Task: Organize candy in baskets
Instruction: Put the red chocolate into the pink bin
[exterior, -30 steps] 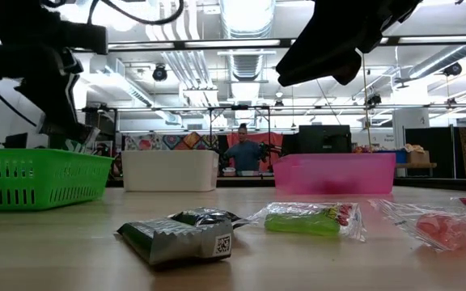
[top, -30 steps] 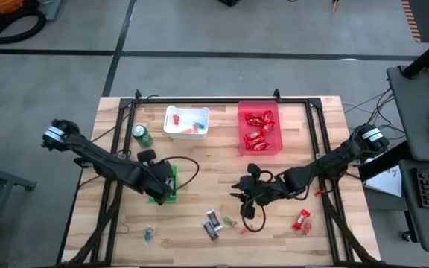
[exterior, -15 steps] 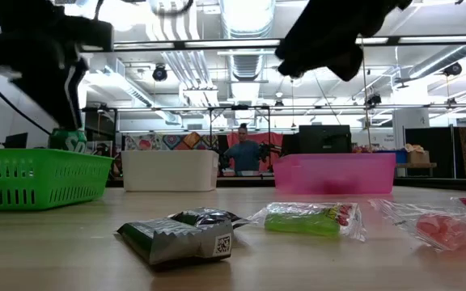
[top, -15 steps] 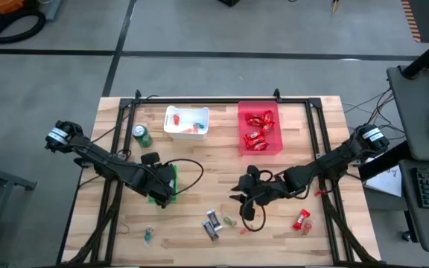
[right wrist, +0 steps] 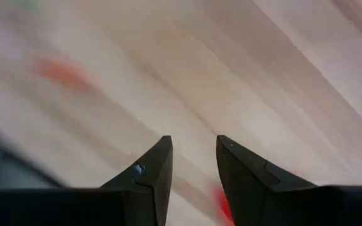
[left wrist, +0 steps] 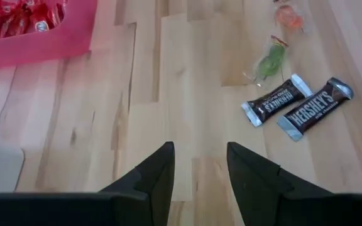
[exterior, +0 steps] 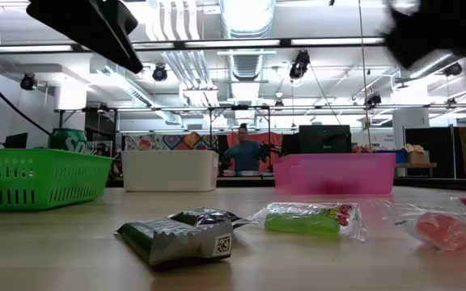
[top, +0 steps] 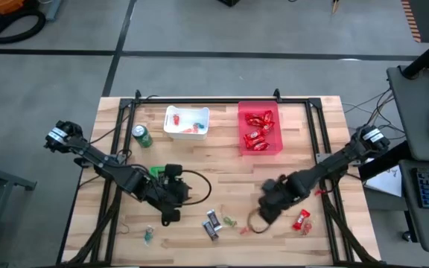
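Where it all sat: a wooden table, with two baskets toward its back, a third about midway on the left, and loose candy near its front edge.
Red basket: the biggest one, at the back, with red-wrapped candy already inside.
White basket: just left of the red one, with a few small pieces in it.
Green basket: mostly hidden under the left arm from above. The low view did not show what was in it.
Left gripper: a second ago it was over the green basket. It had since swung toward the front of the table and faced the loose candy. Its fingers were a little apart and held nothing.
Right gripper: it had slid from the middle of the table toward the front right, close to a red-wrapped candy. Its fingers were a little apart and held nothing. Its own view was too blurry to show more.
What that meant: most likely each arm was going for a new piece, so the sorting was only partly done.
Hershey's bars: two dark bars lay flat side by side, apart from the left gripper. Their long sides ran the same way, slanted to the table edges.
Green candy: a small piece just beside the bars, also slanted.
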